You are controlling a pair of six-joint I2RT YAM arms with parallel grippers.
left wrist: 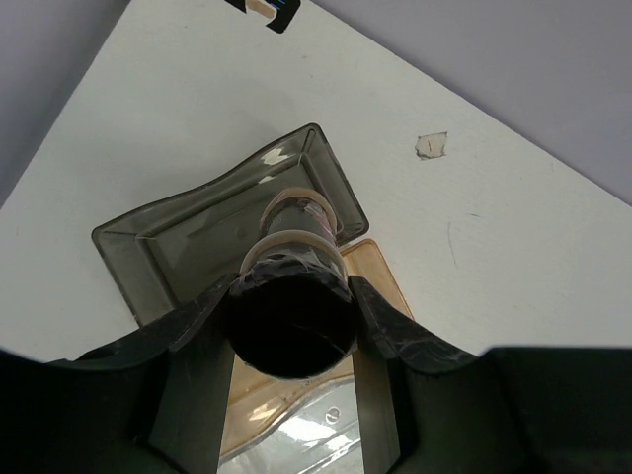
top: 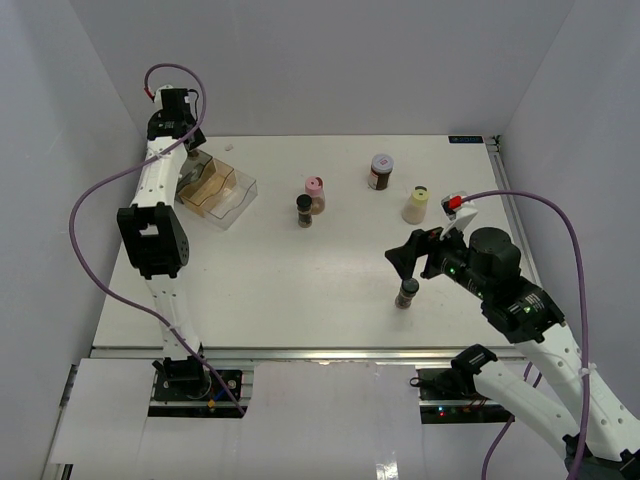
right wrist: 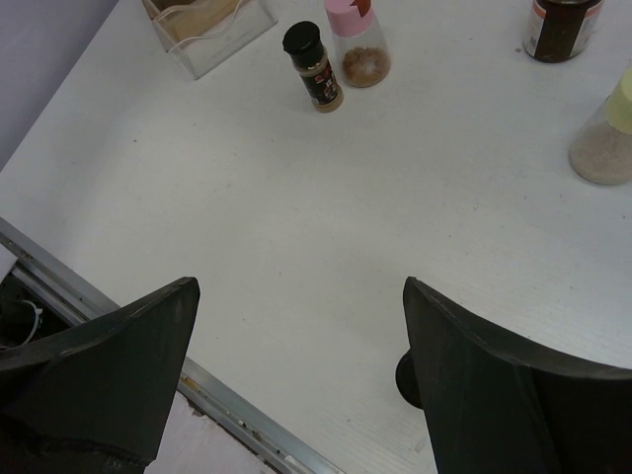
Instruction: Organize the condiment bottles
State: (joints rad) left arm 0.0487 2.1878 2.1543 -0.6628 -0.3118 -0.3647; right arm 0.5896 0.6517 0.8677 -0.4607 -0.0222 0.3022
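My left gripper [left wrist: 291,288] is shut on a black-capped condiment bottle [left wrist: 289,321], holding it upright over the clear compartment bin [top: 215,190] at the back left. My right gripper [top: 408,256] stands open with nothing between its fingers, just above and behind another black-capped bottle [top: 407,293], whose cap [right wrist: 404,380] peeks from behind the right finger. On the table stand a pink-capped bottle [top: 315,194], a black-capped one [top: 304,211] beside it, a grey-lidded, red-labelled jar [top: 381,171] and a pale yellow bottle [top: 416,205].
The bin has a grey compartment [left wrist: 188,247] and an amber one [left wrist: 380,272] under the held bottle. A metal rail [top: 300,352] runs along the table's near edge. Grey walls enclose the back and both sides. Purple cables loop off both arms.
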